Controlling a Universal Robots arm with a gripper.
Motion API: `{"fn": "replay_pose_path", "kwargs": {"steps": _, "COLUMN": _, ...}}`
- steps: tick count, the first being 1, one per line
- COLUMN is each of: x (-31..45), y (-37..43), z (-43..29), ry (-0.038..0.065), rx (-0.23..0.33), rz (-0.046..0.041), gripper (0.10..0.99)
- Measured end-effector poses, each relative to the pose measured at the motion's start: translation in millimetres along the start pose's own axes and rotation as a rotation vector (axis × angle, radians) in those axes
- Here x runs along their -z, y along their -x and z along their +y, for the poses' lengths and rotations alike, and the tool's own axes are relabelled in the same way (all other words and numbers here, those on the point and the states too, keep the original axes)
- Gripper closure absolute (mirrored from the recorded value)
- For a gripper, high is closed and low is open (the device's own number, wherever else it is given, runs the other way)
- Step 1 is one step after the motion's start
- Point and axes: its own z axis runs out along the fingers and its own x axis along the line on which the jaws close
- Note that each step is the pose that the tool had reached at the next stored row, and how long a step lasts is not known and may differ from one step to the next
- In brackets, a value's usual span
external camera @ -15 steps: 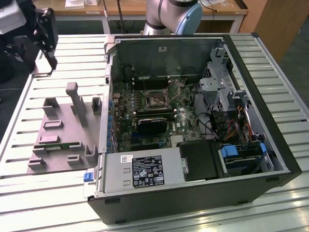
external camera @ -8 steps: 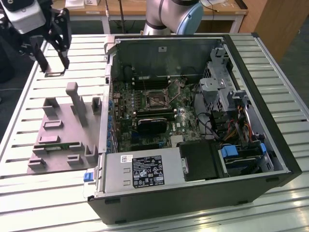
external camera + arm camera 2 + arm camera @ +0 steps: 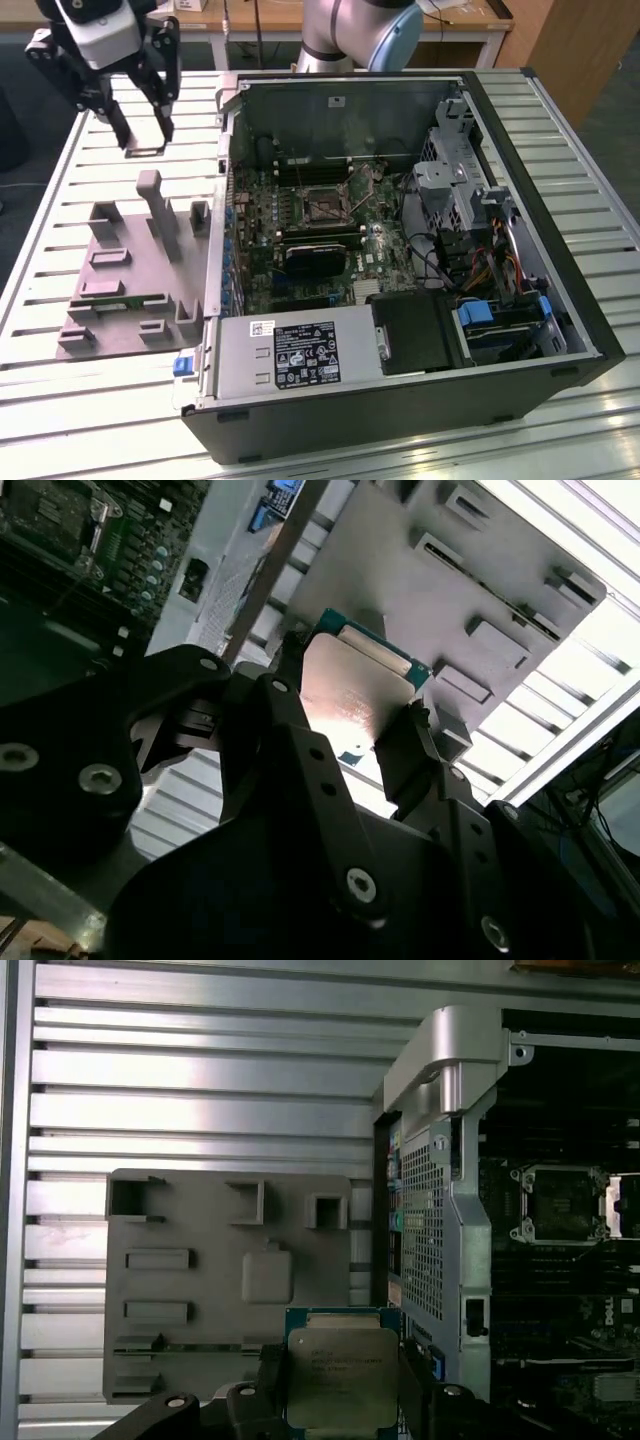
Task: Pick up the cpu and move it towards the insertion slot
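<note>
- I see the counter point(image 3: 58, 195) carrying the open computer case point(image 3: 400, 420), with the grey fixture plate point(image 3: 125, 290) at the exterior view's left.
- My pincer point(image 3: 145, 140) hangs above the plate's far end, clenched on the cpu point(image 3: 342, 1390). I judge the pickup done.
- The insertion slot point(image 3: 325, 205) lies well apart to the right, so the carry is left.
- The cpu is flat, with a silvery lid and a greenish rim.

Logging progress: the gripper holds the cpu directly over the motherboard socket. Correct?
No. The gripper holds the cpu, but the first wrist view shows it outside the computer case, by the grey fixture plate, not over the insertion slot.
</note>
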Motion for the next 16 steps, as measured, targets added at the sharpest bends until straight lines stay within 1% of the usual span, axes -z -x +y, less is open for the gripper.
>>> {"fn": "replay_pose_path", "kwargs": {"steps": 16, "x": -5.9, "y": 72.5, "z": -0.2, "ry": 0.0, "rx": 0.0, "rz": 0.004, "gripper": 0.549}}
